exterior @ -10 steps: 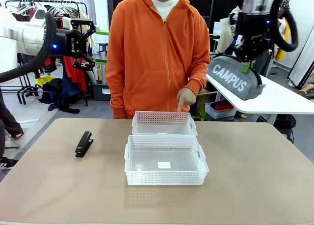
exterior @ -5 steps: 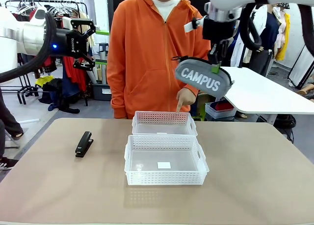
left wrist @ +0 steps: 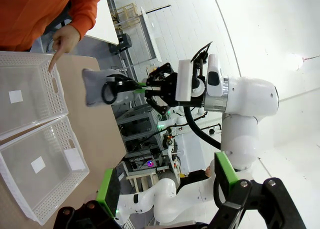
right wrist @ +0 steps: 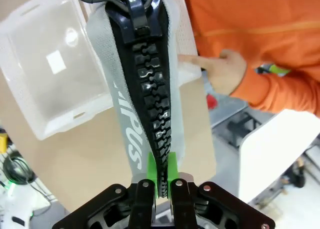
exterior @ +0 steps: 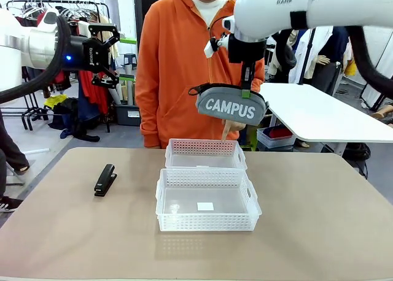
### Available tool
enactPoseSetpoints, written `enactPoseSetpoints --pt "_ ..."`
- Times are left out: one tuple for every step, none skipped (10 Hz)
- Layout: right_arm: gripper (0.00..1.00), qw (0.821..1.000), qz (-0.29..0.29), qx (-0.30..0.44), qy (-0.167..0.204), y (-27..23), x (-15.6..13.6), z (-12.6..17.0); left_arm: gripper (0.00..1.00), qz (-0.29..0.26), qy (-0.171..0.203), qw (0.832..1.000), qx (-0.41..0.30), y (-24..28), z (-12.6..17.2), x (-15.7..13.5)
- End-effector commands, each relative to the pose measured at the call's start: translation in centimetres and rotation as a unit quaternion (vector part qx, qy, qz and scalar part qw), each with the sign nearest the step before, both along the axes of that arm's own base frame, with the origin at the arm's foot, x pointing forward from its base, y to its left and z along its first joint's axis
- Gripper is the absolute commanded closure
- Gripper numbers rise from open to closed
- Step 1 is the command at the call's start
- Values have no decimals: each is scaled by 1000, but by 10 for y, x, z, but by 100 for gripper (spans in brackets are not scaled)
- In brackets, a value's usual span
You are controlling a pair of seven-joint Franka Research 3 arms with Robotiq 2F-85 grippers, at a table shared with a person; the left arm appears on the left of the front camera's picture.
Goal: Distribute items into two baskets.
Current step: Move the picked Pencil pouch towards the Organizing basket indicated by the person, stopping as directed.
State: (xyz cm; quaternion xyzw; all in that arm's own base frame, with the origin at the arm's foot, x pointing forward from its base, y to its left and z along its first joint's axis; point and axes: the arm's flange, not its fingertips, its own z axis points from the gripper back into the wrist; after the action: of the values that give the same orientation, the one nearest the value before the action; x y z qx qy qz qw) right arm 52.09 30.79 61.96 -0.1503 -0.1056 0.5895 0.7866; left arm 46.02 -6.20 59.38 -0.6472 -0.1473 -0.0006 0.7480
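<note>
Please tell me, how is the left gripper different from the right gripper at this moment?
The left gripper is open and empty; the right gripper is shut on the zip edge of the grey CAMPUS pouch. The left gripper hangs high at the left; the right gripper hangs about over the far basket. Both are black with green pads.

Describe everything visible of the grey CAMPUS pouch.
The grey fabric zip pouch with white CAMPUS lettering hangs in the air, roughly over the far white lattice basket. Its chunky black zip is closed, with a black loop at one end. The right gripper holds it, jaws shut on the zip edge.
</note>
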Motion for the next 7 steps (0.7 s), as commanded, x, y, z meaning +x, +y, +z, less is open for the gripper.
enactPoseSetpoints --pt "100 997 59 -31 -28 0 4 -11 0 1 -2 1000 0 0 2 -1" --pt "100 997 72 -28 -22 2 7 -17 0 1 -2 1000 0 0 2 -1" --pt "100 996 79 -32 -17 6 10 -25 0 1 -2 1000 0 0 2 -1" --pt "100 996 88 -25 -13 10 13 -32 0 1 -2 1000 0 0 2 -1" --pt "100 996 89 -26 -13 12 16 -38 0 1 -2 1000 0 0 2 -1" --pt "100 996 89 -26 -10 16 20 -45 0 1 -2 1000 0 0 2 -1" --pt "100 996 88 -26 -8 17 23 -50 0 1 -2 1000 0 0 2 -1"
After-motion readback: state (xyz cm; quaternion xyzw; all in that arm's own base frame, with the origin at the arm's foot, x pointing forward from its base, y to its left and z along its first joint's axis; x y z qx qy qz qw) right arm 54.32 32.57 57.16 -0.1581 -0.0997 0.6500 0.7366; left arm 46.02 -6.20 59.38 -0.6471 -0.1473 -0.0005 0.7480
